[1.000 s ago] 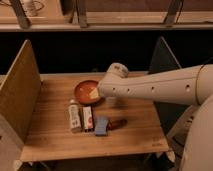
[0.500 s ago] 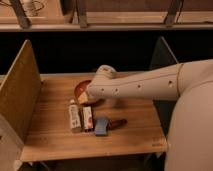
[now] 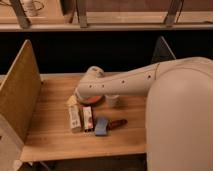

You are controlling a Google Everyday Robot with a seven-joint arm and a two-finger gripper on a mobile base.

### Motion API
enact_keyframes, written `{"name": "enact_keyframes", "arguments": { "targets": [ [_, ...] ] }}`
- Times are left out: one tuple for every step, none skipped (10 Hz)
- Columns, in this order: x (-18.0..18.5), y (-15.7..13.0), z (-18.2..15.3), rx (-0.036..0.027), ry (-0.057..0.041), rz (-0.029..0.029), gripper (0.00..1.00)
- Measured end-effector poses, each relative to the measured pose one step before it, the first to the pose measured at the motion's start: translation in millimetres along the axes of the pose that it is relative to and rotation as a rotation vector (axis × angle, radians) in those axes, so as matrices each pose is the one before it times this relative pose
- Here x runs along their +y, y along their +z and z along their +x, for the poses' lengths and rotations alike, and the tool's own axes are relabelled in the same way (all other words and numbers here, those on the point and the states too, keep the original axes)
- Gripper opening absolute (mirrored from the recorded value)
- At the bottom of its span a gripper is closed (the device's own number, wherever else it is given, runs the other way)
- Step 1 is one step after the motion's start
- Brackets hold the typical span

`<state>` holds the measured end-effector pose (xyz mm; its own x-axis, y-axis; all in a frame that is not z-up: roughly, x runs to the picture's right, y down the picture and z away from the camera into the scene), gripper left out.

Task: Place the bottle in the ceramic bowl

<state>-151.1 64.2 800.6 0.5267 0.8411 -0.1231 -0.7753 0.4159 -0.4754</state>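
The bottle (image 3: 74, 118) is pale cream and stands upright on the wooden table, left of a red-and-white pack. The orange-red ceramic bowl (image 3: 95, 101) sits just behind them. It is almost wholly hidden under my arm, and only a sliver of its front rim shows. My arm's rounded wrist housing (image 3: 91, 84) hangs over the bowl. My gripper (image 3: 74, 101) points down below the housing, at the bowl's left edge and just behind the bottle. Most of the gripper is hidden.
A red-and-white oblong pack (image 3: 87, 118), a blue block (image 3: 101, 126) and a small dark red item (image 3: 118, 122) lie in front of the bowl. A translucent whitish cup (image 3: 112, 100) stands to the bowl's right. A tall board wall (image 3: 20, 90) borders the table on the left.
My arm has swung left and toward the table's front. It now covers the bowl, and the gripper end has come down close behind the bottle. The objects on the table have not moved.
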Motion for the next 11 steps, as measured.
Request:
{"name": "enact_keyframes", "arguments": {
  "targets": [
    [11.07, 16.52, 5.09, 0.04746, -0.02728, -0.01785, 0.80],
    [10.03, 12.66, 6.34, 0.05011, -0.02419, -0.00864, 0.80],
    [8.02, 7.34, 3.89, 0.03069, -0.01364, -0.00944, 0.80],
    [0.69, 2.22, 1.86, 0.01099, -0.00470, 0.00058, 0.80],
    [-4.09, -0.29, 1.01, -0.00021, 0.00157, 0.00602, 0.80],
    [-0.63, -0.36, 0.37, -0.00009, 0.00107, 0.00050, 0.80],
    [1.28, 0.57, 0.03, 0.00118, -0.00225, -0.00144, 0.80],
    [4.22, 7.05, 4.77, 0.01248, -0.00580, -0.01200, 0.80],
    [10.99, 10.63, 2.12, 0.01222, -0.01339, -0.02583, 0.80],
    [11.18, 11.81, 0.19, 0.01504, -0.01944, -0.02285, 0.80],
    [12.86, 14.09, -1.60, 0.01856, -0.02193, -0.02566, 0.80]
  ]
}}
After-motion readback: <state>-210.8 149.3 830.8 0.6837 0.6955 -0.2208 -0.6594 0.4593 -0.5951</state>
